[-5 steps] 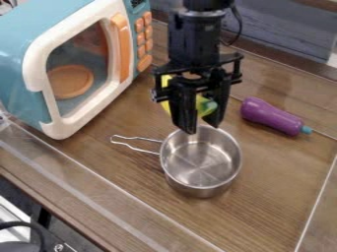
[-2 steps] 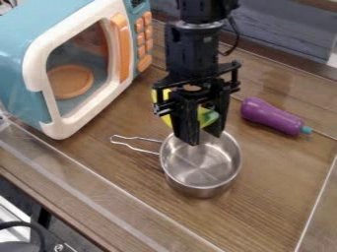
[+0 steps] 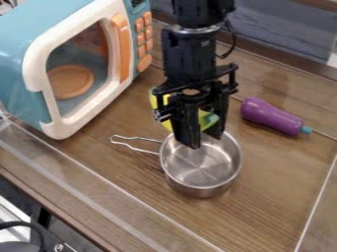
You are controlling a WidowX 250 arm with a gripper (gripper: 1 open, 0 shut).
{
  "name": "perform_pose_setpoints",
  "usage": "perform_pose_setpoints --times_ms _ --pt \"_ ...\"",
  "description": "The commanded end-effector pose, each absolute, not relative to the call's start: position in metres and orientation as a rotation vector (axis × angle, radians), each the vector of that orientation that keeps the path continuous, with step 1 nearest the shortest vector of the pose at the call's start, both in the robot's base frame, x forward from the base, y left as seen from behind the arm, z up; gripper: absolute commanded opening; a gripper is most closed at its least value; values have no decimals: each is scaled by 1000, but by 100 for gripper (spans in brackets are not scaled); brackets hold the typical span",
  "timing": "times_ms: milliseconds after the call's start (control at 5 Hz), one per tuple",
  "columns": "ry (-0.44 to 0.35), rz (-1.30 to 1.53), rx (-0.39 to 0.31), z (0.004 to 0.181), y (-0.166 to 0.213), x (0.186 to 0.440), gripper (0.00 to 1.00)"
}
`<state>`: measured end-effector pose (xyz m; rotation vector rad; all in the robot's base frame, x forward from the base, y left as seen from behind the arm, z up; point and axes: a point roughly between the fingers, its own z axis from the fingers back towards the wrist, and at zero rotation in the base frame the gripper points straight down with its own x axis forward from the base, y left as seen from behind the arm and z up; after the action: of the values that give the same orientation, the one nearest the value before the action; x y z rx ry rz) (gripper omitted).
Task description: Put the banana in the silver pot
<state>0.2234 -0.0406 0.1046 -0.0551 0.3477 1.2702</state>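
You're right over the silver pot (image 3: 200, 175) with the banana (image 3: 166, 106)!

Your jaws (image 3: 192, 140) are drawn in narrow at the pot's back rim, the yellow banana showing behind them near the centre of the frame, its green tip peeking through; whether they grip it, you can't tell, while the purple eggplant (image 3: 273, 116) lies at right on the worktop (image 3: 118, 177).

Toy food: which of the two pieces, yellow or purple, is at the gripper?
The yellow plastic banana with the green tip; the purple toy eggplant lies apart, right of the pot.
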Motion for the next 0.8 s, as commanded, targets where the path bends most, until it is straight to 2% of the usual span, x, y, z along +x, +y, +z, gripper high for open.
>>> perform_pose_setpoints --times_ms 0,600 --pt "302 1306 -108 113 -36 227 0" --pt "294 1341 -151 104 -30 228 0"
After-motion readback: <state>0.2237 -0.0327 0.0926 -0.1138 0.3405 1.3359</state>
